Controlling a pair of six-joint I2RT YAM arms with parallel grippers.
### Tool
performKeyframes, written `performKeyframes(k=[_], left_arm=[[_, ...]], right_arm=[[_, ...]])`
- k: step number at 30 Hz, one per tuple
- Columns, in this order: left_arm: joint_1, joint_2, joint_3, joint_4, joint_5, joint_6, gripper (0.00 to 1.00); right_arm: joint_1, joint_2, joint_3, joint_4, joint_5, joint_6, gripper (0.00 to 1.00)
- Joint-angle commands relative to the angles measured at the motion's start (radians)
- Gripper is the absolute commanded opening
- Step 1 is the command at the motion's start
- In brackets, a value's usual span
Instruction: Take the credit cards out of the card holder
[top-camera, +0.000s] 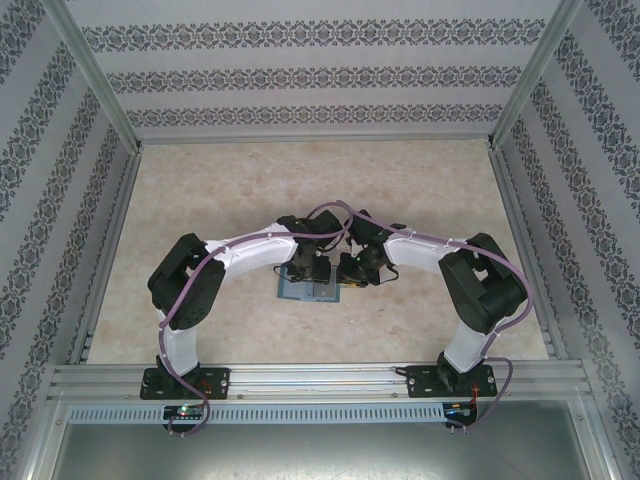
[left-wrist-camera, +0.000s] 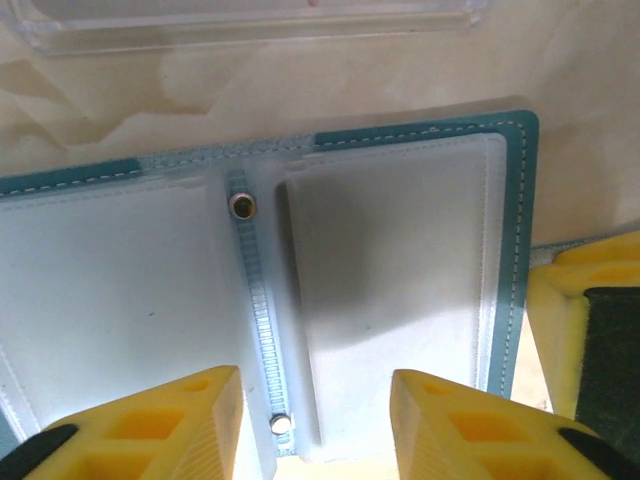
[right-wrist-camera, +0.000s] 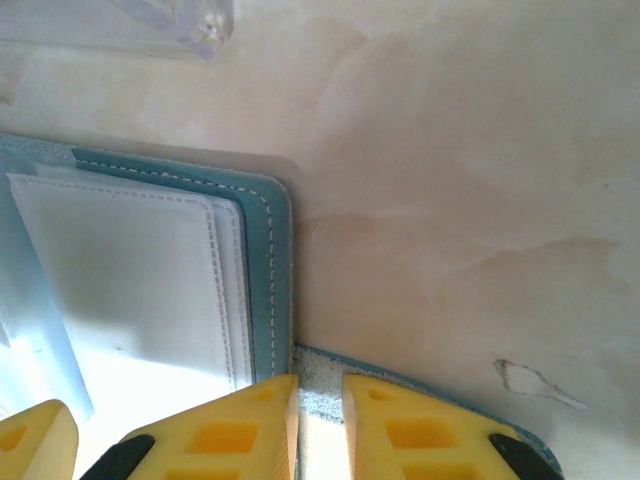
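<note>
Beige marbled table (top-camera: 300, 180), patterned walls. Card holder (top-camera: 310, 292): teal, lying open and flat mid-table between both arms, near a clear tray (left-wrist-camera: 250, 25). Left gripper (left-wrist-camera: 312, 390): fingers spread above the holder's spine, nothing held. Right gripper (right-wrist-camera: 318, 400): fingers nearly together over the closing tab (right-wrist-camera: 320, 362); whether they grip it cannot be told.

Stitched matt card holder (left-wrist-camera: 520, 250) (frosted plastic sleeves (left-wrist-camera: 400, 300)).

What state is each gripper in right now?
Left gripper: open, above the card holder.
Right gripper: nearly shut, apparently pinching the card holder's tab.
</note>
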Motion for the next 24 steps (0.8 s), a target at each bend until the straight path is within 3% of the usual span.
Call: performKeyframes(k=[1, 10, 15, 24], left_arm=[[-0.015, -0.02, -0.016, 0.063, 0.07, -0.009, 0.37], [-0.016, 0.01, -0.039, 0.171, 0.175, -0.053, 0.19], [-0.015, 0.023, -0.038, 0.176, 0.177, -0.054, 0.18], [-0.015, 0.036, -0.027, 0.176, 0.192, -0.056, 0.19]], right_arm=[[-0.006, -0.012, -0.027, -0.032, 0.026, 0.008, 0.2], [-0.007, -0.078, -0.035, -0.034, 0.04, 0.021, 0.14], [-0.022, -0.127, -0.035, -0.055, 0.045, 0.02, 0.16], [-0.036, -0.085, -0.043, -0.1, 0.098, -0.009, 0.17]])
